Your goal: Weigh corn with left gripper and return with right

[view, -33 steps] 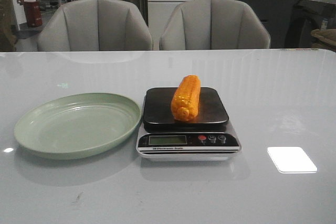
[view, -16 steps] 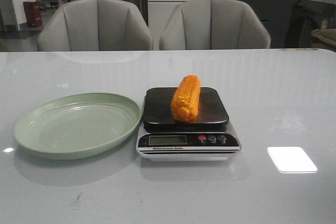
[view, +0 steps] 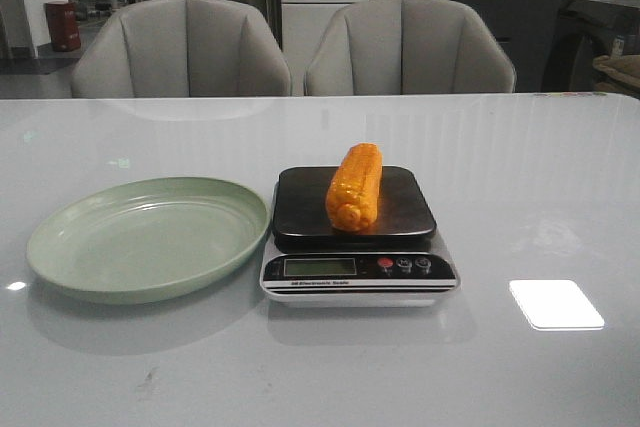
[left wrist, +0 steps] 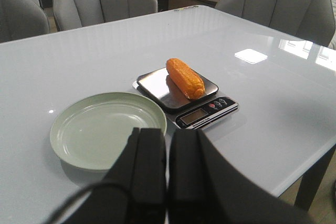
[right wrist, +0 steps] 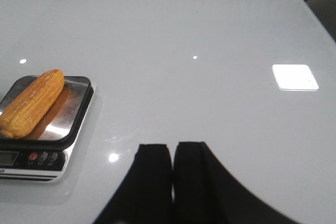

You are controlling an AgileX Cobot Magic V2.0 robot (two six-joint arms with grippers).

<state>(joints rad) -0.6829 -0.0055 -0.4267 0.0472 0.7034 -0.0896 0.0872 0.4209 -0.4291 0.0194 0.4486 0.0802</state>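
Observation:
The orange-yellow corn [view: 355, 186] lies lengthwise on the black platform of the kitchen scale [view: 358, 267], at the table's middle. It also shows in the left wrist view [left wrist: 185, 77] and the right wrist view [right wrist: 31, 104]. The pale green plate [view: 70, 247] sits empty just left of the scale. My left gripper [left wrist: 168, 135] is shut and empty, held back above the table's near side, well short of the plate. My right gripper [right wrist: 172, 148] is shut and empty, over bare table to the right of the scale. Neither gripper shows in the front view.
Two grey chairs [view: 180, 47] stand behind the table's far edge. A bright light reflection [view: 555, 303] lies on the glossy white table [view: 520, 177] right of the scale. The table's far right corner [left wrist: 331, 140] shows in the left wrist view.
A person at the far left of the room has walked out of view. The corn, scale and plate have not moved.

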